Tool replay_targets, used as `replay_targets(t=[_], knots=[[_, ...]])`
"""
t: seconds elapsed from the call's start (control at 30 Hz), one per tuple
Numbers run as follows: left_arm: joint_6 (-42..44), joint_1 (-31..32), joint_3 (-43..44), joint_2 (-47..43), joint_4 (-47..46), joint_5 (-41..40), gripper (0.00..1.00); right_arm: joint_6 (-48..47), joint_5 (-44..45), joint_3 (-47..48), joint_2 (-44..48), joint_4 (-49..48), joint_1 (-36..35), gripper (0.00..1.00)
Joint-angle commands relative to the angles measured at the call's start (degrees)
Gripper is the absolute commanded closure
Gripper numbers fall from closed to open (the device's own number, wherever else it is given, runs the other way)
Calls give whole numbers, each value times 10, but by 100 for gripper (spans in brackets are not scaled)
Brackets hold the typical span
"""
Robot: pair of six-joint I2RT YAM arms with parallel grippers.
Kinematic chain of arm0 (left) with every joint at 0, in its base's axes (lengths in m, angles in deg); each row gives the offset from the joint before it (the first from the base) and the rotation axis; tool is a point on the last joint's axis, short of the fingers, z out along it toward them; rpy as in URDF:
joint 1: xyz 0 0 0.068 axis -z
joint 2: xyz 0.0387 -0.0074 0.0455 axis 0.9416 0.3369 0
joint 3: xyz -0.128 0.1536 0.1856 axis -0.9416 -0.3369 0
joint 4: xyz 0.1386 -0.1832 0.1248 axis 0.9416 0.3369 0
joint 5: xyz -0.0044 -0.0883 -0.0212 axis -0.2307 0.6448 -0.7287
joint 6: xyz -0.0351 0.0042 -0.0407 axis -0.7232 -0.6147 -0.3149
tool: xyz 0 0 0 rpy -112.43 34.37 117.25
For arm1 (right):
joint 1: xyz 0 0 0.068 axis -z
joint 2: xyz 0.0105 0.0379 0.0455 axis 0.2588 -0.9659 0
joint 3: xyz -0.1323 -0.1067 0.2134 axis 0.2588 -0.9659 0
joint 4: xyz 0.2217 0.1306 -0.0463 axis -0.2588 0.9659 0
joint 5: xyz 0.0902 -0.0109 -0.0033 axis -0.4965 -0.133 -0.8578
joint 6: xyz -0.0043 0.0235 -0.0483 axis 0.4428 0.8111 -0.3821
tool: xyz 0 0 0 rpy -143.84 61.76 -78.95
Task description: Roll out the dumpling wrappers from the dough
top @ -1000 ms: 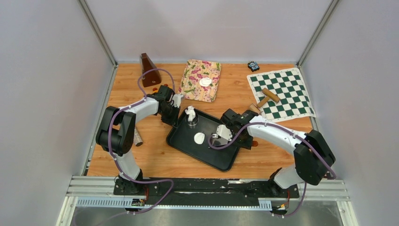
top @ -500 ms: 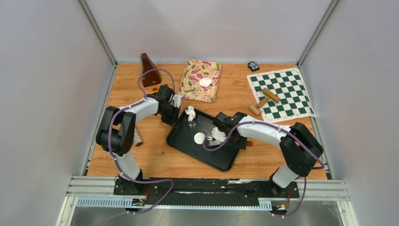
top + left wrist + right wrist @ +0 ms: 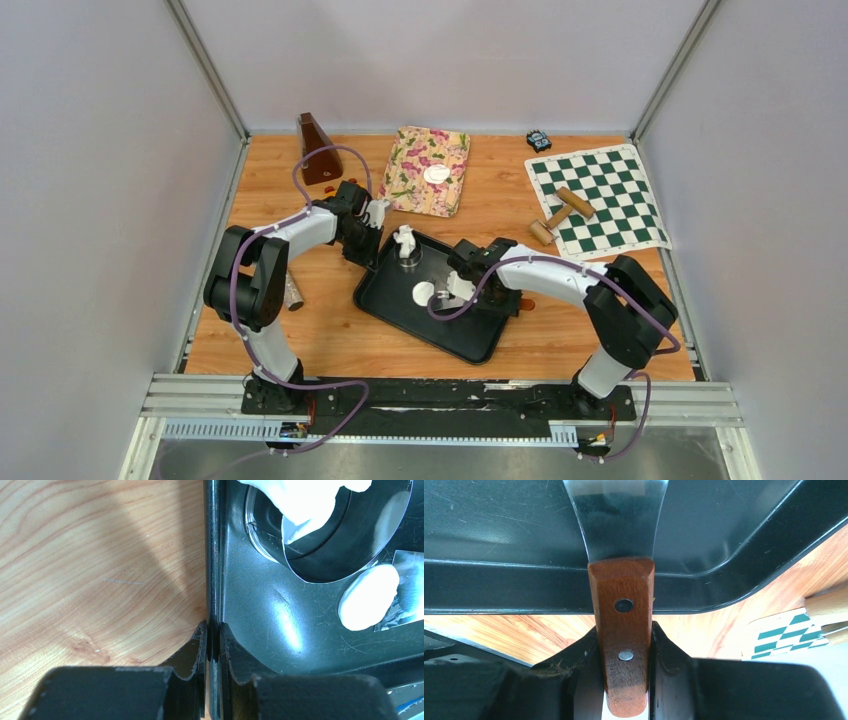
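Observation:
A black tray (image 3: 470, 340) lies mid-table. My left gripper (image 3: 372, 246) is shut on its left rim (image 3: 214, 580), one finger outside and one inside (image 3: 214, 639). On the tray floor lies a round white dumpling wrapper (image 3: 423, 293) (image 3: 369, 597). Behind it a lump of dough (image 3: 404, 239) (image 3: 300, 502) sits in a metal ring cutter (image 3: 409, 260) (image 3: 325, 562). My right gripper (image 3: 466, 279) (image 3: 625, 647) is shut on the wooden handle (image 3: 623, 625) of a spatula. Its metal blade (image 3: 616, 525) (image 3: 448, 293) reaches over the tray beside the wrapper. A second wrapper (image 3: 436, 174) rests on the floral cloth (image 3: 415, 190).
A brown metronome (image 3: 318, 148) stands at the back left. A green chessboard mat (image 3: 610, 190) with a wooden rolling pin (image 3: 565, 210) lies at the right, with a small black object (image 3: 539, 139) behind it. A metal cylinder (image 3: 293, 292) lies by the left arm.
My right arm has carried the spatula slightly leftward and down, bringing its blade closer to the wrapper. The left gripper and the tray have stayed still.

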Motion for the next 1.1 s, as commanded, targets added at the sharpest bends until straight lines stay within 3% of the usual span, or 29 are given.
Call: replay_targets(t=[0.0, 0.13, 0.53, 0.8, 1.07], knots=[[13, 1, -5, 17, 2, -47, 100, -1, -8, 12, 27, -13, -8, 100], [14, 1, -3, 20, 2, -46, 100, 6, -41, 34, 54, -27, -8, 100], [13, 1, -5, 16, 2, -51, 100, -2, -29, 33, 77, -45, -3, 100], [14, 1, -5, 17, 4, -50, 100, -16, -45, -37, 121, 17, 16, 100], [15, 1, -4, 16, 3, -55, 100, -1, -28, -68, 93, 1, 16, 100]])
